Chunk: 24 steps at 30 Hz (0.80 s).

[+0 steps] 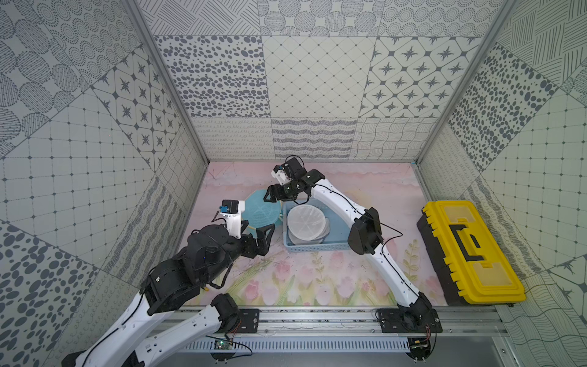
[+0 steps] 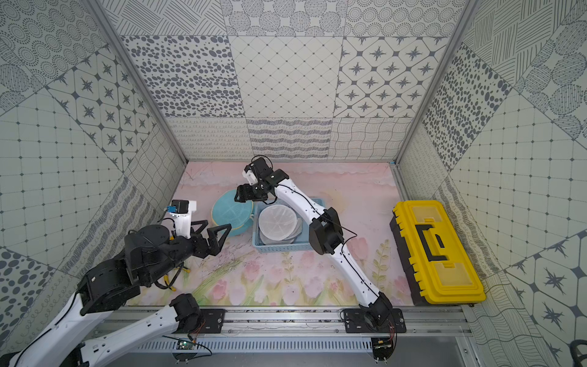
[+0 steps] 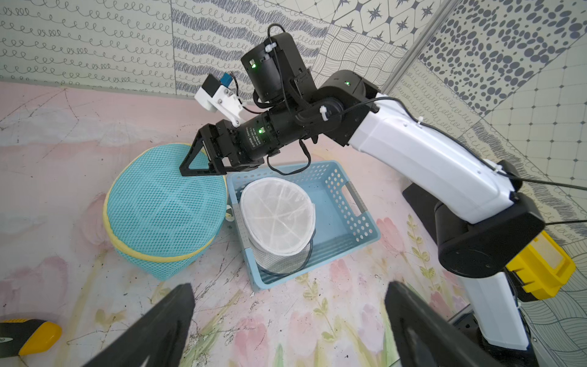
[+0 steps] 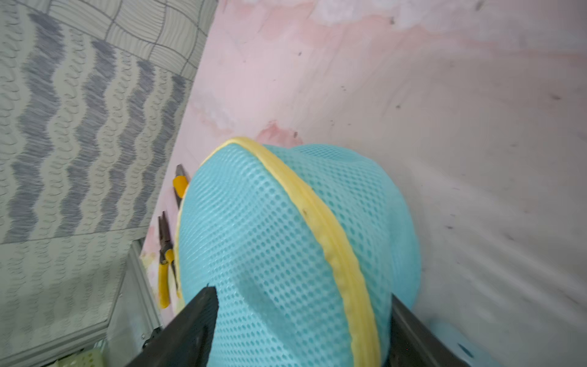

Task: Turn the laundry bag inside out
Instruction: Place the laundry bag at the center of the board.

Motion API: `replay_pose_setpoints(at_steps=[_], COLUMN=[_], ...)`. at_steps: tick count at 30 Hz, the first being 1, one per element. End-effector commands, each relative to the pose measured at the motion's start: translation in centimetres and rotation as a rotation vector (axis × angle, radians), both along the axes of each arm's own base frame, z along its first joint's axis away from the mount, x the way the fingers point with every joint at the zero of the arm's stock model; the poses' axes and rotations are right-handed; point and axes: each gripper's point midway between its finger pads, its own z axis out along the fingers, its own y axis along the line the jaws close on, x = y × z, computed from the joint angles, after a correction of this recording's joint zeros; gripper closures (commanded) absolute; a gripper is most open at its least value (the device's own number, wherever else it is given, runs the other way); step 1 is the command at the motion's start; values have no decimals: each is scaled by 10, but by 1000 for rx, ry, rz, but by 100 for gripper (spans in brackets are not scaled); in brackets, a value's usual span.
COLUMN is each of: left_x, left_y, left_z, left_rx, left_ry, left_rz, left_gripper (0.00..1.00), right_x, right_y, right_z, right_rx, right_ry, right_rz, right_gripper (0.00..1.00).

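The laundry bag (image 1: 260, 209) (image 2: 228, 209) is a round teal mesh bag with a yellow trim band. It rests on the table just left of the blue basket. My right gripper (image 1: 270, 195) (image 2: 239, 195) hangs over the bag's far edge. In the right wrist view its jaws (image 4: 301, 292) stand wide apart, with the bag (image 4: 270, 222) bulging between and below them. My left gripper (image 1: 257, 235) (image 2: 216, 232) is open and empty, above the table near the bag's front side. The left wrist view shows the bag (image 3: 165, 209) ahead of the left gripper (image 3: 289, 286).
A blue perforated basket (image 1: 317, 248) (image 3: 365, 219) holds a white mesh bag (image 1: 306, 222) (image 3: 276, 216). A yellow and black toolbox (image 1: 470, 251) lies along the right wall. Yellow-handled pliers (image 4: 163, 254) lie by the left wall beyond the bag.
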Motion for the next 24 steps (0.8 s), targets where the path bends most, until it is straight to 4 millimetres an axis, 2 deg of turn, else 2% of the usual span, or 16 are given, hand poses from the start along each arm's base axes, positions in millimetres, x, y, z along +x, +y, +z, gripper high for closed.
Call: replay_pose_setpoints(at_steps=[1,4,7,10,11,17,21,24], left_x=[6,9,10,10,10,11,11,11], left_y=[-2,-3,-6,-7,-9,-18,-24,-26], left_z=[-7,-12,-20,-31,-36,-59,-66,-71], left_rx=[-25,-32,-23,-10,-8,15,17,11], left_ry=[37,49,67,97,108,181,208,219], left_rz=[36,51,41,44,41,21,5,2], left_gripper=[1,1,1,6,6,6,7,7], right_x=[8,2,-14,-35,-44,-64,-68,-70], right_y=[-23,-39,-55,-83,-97,-173,-197,-204], right_z=[72,104,119,103,81,10,-12,-30], right_rx=[-49,-52,-16,6,-19,-72,-135,-154], right_ry=[-220,-287,-308,-253,-210,-21,-9,34], right_rz=[-54,-66,-88,-135,-147,-294,-331,-334], right_gripper=[19,19,19,19,20,24,24,26])
